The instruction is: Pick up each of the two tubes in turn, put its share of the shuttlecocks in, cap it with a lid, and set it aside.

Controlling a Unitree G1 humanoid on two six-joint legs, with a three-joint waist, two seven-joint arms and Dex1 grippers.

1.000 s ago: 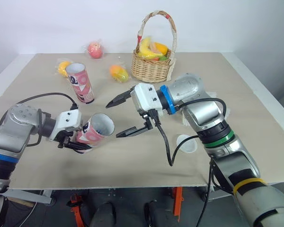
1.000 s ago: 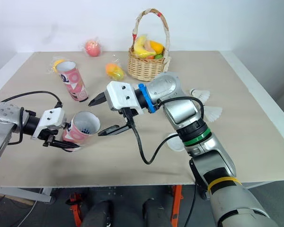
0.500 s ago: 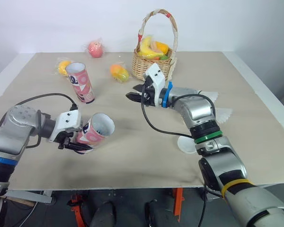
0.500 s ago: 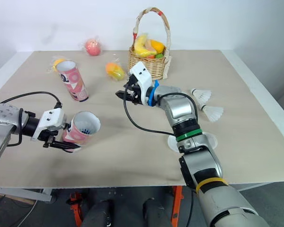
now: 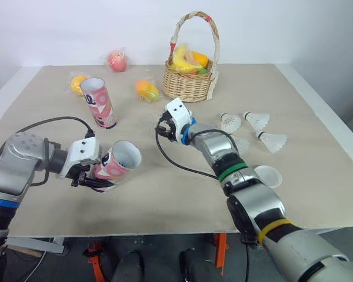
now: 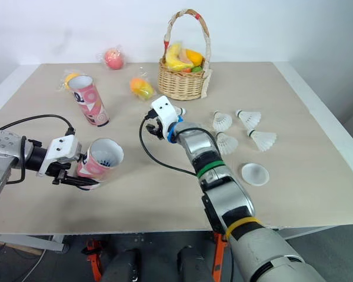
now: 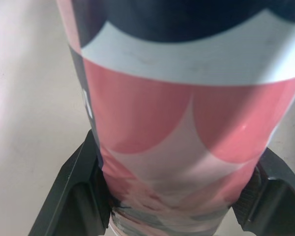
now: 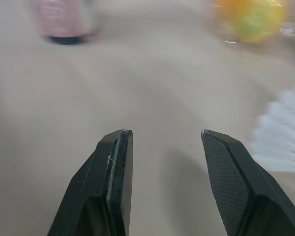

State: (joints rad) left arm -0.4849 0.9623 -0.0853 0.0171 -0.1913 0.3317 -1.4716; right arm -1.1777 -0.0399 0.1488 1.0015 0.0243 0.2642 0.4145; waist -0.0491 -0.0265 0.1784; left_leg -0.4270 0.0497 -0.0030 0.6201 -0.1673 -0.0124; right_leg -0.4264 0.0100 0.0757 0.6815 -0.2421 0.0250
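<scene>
One tube sits tilted in the left gripper, clamped between both fingers, its mouth facing the right gripper (fingers partly open, nothing held). Beyond the left gripper the second tube stands upright. Four shuttlecocks lie on the table to the right gripper's right, a lid nearer the robot.
</scene>
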